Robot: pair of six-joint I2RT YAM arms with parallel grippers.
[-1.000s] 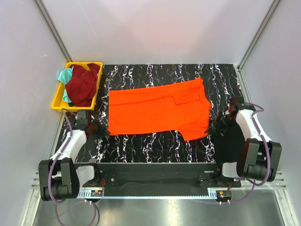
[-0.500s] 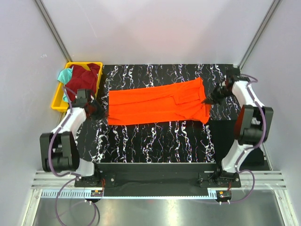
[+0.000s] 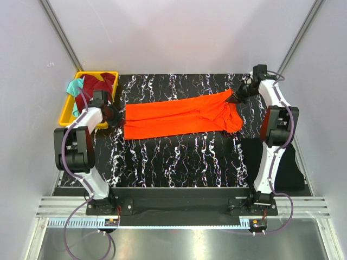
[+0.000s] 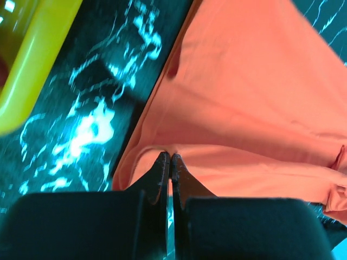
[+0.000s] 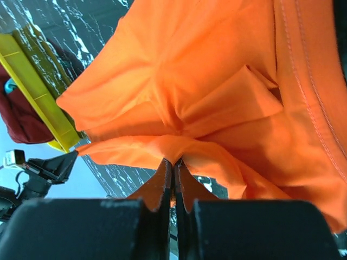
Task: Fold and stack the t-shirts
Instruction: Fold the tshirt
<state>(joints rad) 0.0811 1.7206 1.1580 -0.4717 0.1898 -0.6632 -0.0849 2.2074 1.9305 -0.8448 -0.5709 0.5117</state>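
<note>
An orange t-shirt point(image 3: 179, 116) lies across the black marbled table, folded lengthwise into a narrow band. My left gripper point(image 3: 117, 115) is shut on its left edge; the left wrist view shows the jaws point(image 4: 170, 158) pinching the orange cloth point(image 4: 244, 108). My right gripper point(image 3: 234, 98) is shut on the shirt's right end near the far edge; the right wrist view shows the jaws point(image 5: 173, 161) pinching a bunched fold of orange cloth point(image 5: 206, 81). More shirts, a dark red one point(image 3: 96, 89) and a teal one point(image 3: 72, 86), lie in the yellow bin.
The yellow bin point(image 3: 68, 115) stands at the table's far left corner, close behind my left gripper; its wall also shows in the left wrist view point(image 4: 32, 59). Grey walls enclose the table. A black mat point(image 3: 287, 168) lies at the right.
Both grippers have carried the shirt's near edge away from me part way to the far edge, folding the shirt lengthwise. Both arms are now stretched far out.
</note>
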